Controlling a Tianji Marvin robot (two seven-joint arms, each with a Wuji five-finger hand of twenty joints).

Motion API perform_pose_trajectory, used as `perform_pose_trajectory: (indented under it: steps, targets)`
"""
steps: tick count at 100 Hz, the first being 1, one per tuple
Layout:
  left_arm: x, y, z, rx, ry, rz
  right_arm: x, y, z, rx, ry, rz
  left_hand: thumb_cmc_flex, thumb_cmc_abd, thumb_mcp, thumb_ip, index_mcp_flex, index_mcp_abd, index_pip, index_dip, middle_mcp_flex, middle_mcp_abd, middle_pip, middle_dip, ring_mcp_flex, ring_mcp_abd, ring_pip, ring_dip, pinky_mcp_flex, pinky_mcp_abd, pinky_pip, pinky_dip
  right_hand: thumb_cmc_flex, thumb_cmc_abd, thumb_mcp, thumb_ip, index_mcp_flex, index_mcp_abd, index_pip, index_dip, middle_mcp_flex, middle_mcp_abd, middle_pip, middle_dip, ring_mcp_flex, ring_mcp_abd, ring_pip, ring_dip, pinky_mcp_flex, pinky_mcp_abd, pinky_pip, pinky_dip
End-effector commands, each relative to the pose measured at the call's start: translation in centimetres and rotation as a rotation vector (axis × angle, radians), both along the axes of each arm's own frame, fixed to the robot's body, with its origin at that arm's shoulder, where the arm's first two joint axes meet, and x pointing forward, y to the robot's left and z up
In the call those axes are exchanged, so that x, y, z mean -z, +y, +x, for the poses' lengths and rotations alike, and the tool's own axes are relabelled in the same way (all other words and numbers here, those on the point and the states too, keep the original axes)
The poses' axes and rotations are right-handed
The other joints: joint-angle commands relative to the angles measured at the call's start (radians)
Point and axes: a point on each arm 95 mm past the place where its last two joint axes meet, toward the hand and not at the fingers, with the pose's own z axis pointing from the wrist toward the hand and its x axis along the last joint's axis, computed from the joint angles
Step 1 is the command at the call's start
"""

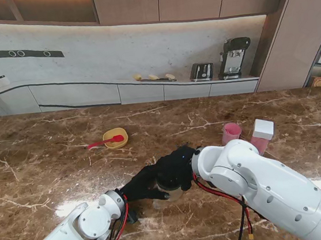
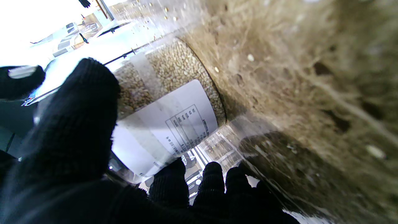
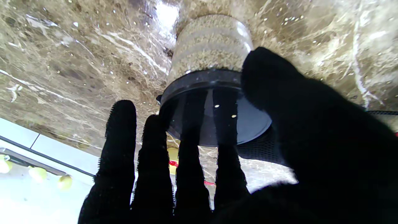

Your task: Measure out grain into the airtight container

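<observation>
A clear jar of grain [image 1: 168,187] stands on the marble table [image 1: 50,167], near me at the centre. My left hand [image 1: 143,183], in a black glove, wraps the jar's side; in the left wrist view its thumb and fingers [image 2: 71,124] close round the grain jar [image 2: 177,71] with its white label. My right hand [image 1: 177,164] lies on top of the jar. The right wrist view shows its thumb [image 3: 279,90] on the rim of the black lid [image 3: 252,124] and its fingers across the lid, over the grain jar [image 3: 208,43]. The jar's top is hidden in the stand view.
A yellow bowl [image 1: 116,138] with a red spoon [image 1: 106,141] sits farther from me to the left. A pink cup [image 1: 231,132] and a pink container with a white lid [image 1: 263,133] stand to the right. A counter with a toaster [image 1: 202,71] runs behind.
</observation>
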Motion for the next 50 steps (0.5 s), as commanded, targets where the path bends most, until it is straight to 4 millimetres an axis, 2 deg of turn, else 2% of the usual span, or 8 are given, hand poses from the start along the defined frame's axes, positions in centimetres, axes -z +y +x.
perform_pose_trajectory:
  steps: [1, 16, 33, 45, 50]
  targets:
    - [2.4, 0.9, -1.4, -0.005, 0.067, 0.047, 1.1, -0.7, 0.2, 0.026, 0.019, -0.012, -0.004, 0.030, 0.053, 0.021, 0.045, -0.048, 0.679, -0.008, -0.007, -0.023, 0.016, -0.001, -0.018, 0.142, 0.011, 0.016, 0.075, 0.382, 0.201, 0.137, 0.010, 0.005, 0.040, -0.037, 0.043, -0.015, 0.039, 0.034, 0.026, -0.009, 0.061, 0.050, 0.059, -0.027, 0.050, 0.053, 0.042, -0.023, 0.050, -0.007]
    - [2.4, 0.9, -1.5, -0.004, 0.069, 0.048, 1.8, -0.6, 0.2, 0.042, -0.001, 0.040, -0.003, 0.028, 0.054, 0.021, 0.045, -0.047, 0.678, -0.009, -0.008, -0.022, 0.015, -0.002, -0.019, 0.144, 0.009, 0.015, 0.073, 0.383, 0.199, 0.137, 0.020, 0.030, 0.054, -0.034, 0.116, -0.059, 0.100, 0.082, 0.117, -0.032, 0.201, 0.187, 0.176, -0.064, 0.204, 0.166, 0.155, -0.059, 0.151, -0.021]
    - [2.5, 0.7, -1.5, 0.002, 0.070, 0.050, 2.5, -0.6, 0.2, 0.068, -0.007, 0.091, -0.001, 0.024, 0.054, 0.021, 0.047, -0.049, 0.665, -0.019, -0.010, -0.023, 0.012, -0.003, -0.022, 0.145, 0.005, 0.013, 0.070, 0.384, 0.191, 0.135, -0.006, 0.055, 0.037, -0.036, 0.207, -0.061, 0.158, 0.095, 0.258, -0.047, 0.285, 0.247, 0.285, -0.073, 0.303, 0.214, 0.243, -0.078, 0.239, -0.043]
    - [2.5, 0.6, -1.6, 0.008, 0.074, 0.053, 3.1, -0.6, 0.1, 0.094, -0.015, 0.136, 0.008, 0.021, 0.060, 0.023, 0.056, -0.054, 0.662, -0.025, -0.011, -0.023, 0.009, -0.004, -0.023, 0.147, 0.001, 0.011, 0.069, 0.387, 0.185, 0.135, -0.125, 0.121, -0.007, -0.048, 0.233, -0.036, 0.184, 0.095, 0.352, -0.049, 0.312, 0.256, 0.373, -0.070, 0.351, 0.230, 0.308, -0.073, 0.311, -0.040]
    - [2.5, 0.6, -1.6, 0.010, 0.075, 0.053, 3.3, -0.6, 0.1, 0.105, -0.028, 0.159, 0.011, 0.022, 0.066, 0.024, 0.060, -0.055, 0.664, -0.025, -0.010, -0.024, 0.009, -0.003, -0.022, 0.149, 0.002, 0.012, 0.070, 0.388, 0.183, 0.136, -0.227, 0.173, -0.059, -0.047, 0.234, -0.017, 0.190, 0.085, 0.407, -0.055, 0.317, 0.253, 0.422, -0.065, 0.375, 0.237, 0.340, -0.067, 0.364, -0.043]
